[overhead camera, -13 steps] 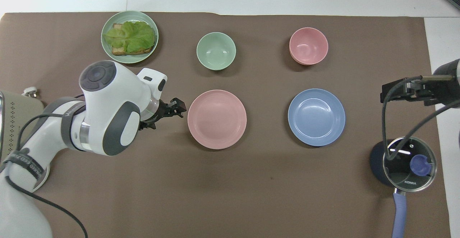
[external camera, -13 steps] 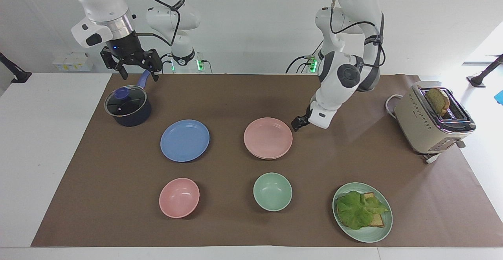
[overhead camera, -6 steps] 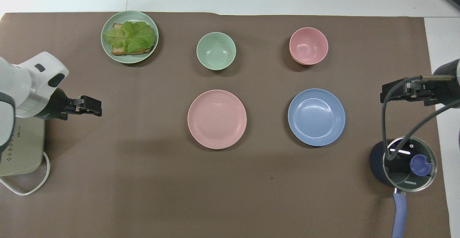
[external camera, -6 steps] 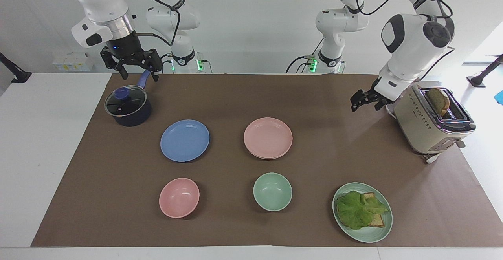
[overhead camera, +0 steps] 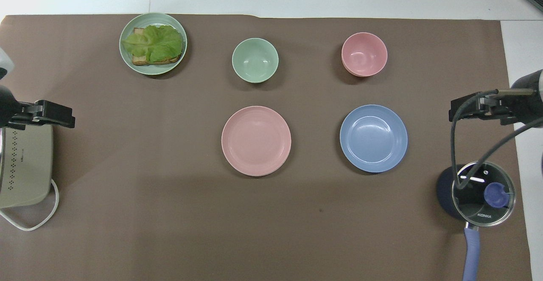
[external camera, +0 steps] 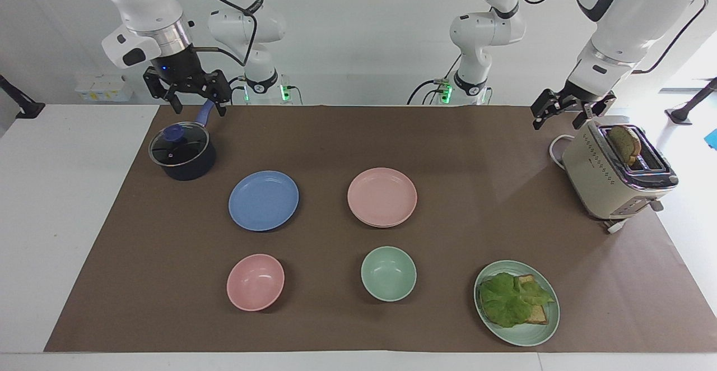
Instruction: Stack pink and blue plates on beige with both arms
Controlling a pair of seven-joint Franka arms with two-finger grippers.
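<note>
Up swings the left tool (external camera: 567,111), spread and empty, from beside the pink plate (external camera: 382,196) to over the toaster (external camera: 616,172), right tool (external camera: 187,94) spread near the pot (external camera: 182,152); pink covers beige, blue plate (external camera: 263,200) unstacked beside it.

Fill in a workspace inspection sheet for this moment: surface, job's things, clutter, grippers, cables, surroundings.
Surface: brown mat, flat, no spills seen.
Job's things: pink plate, a second rim showing beneath it, colour unclear; blue plate alone beside it, toward the right arm's end.
Clutter: lidded pot, pink bowl, green bowl, green plate with lettuce and bread, toaster holding a bread slice.
Grippers: left gripper open, empty, over the mat's edge by the toaster; right gripper open, empty, near the pot, on the side away from its handle.
Cables: toaster cord looped on the mat; black cable at the right wrist.
Surroundings: white table; white wall and a small box behind, dark stands at the edges.
</note>
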